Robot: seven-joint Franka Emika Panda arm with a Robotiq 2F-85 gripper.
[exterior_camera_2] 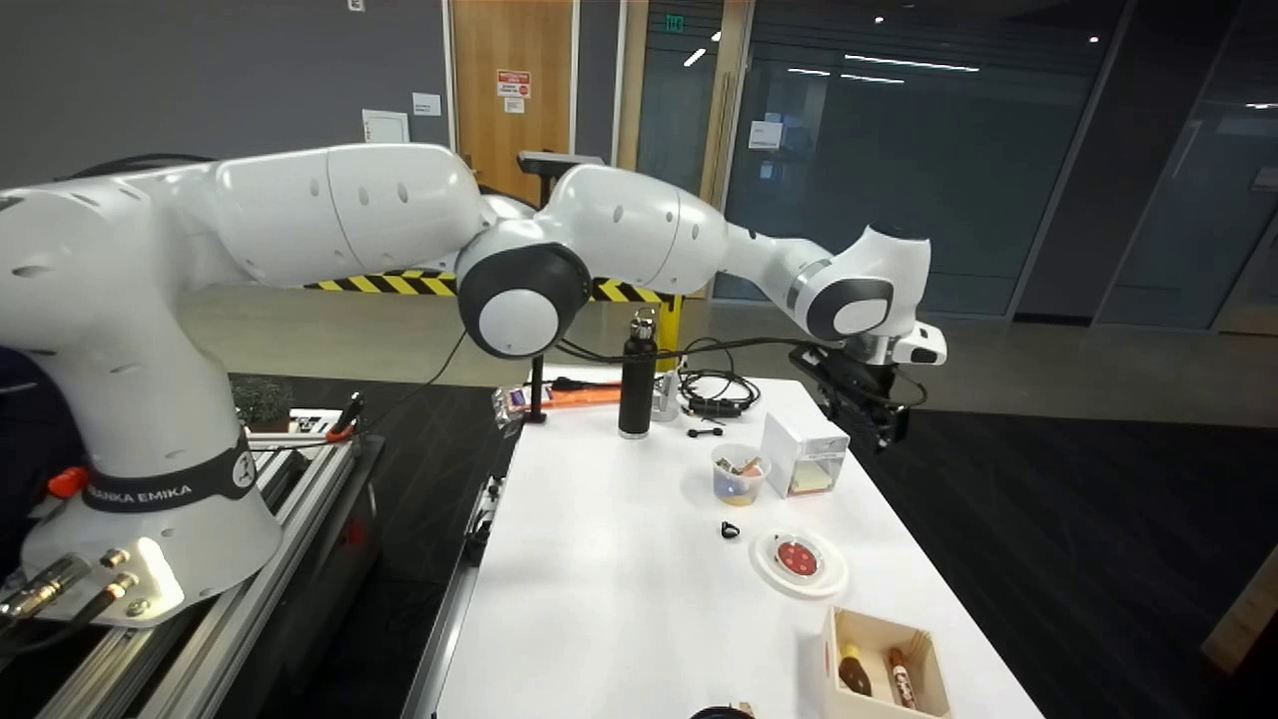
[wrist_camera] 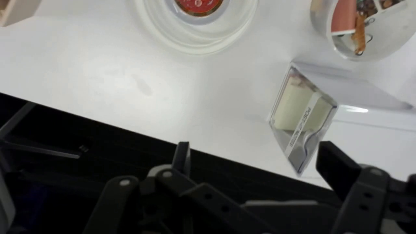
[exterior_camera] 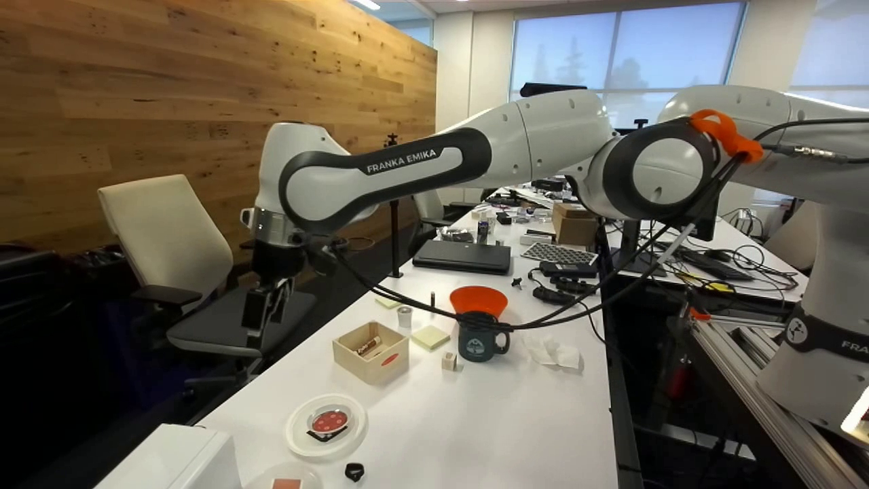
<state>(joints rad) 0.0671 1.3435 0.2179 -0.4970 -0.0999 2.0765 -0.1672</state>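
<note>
The fingers [wrist_camera: 336, 169] stand wide apart, at full spread, with nothing gripped between them. They are positioned at the edge of the bench [exterior_camera_2: 579, 579], near the white Post-it notes holder [exterior_camera_2: 799, 444]; a gap between fingers and holder is visible in an exterior view. The holder stands on the bench between the bench edge and a clear round tub [exterior_camera_2: 737, 489] of small mixed items. Its transparent, labelled front [wrist_camera: 312, 136] shows a pale yellow note stack [wrist_camera: 291, 107] inside. A white plate [wrist_camera: 195, 48], located on the side that this front faces, carries a clear dish [wrist_camera: 198, 20] with a red disc [exterior_camera_2: 798, 559]. Beyond the plate, a wooden box [exterior_camera: 356, 365] contains a marker [exterior_camera_2: 902, 679] and a dark item [exterior_camera_2: 854, 674] with a yellow end.
</note>
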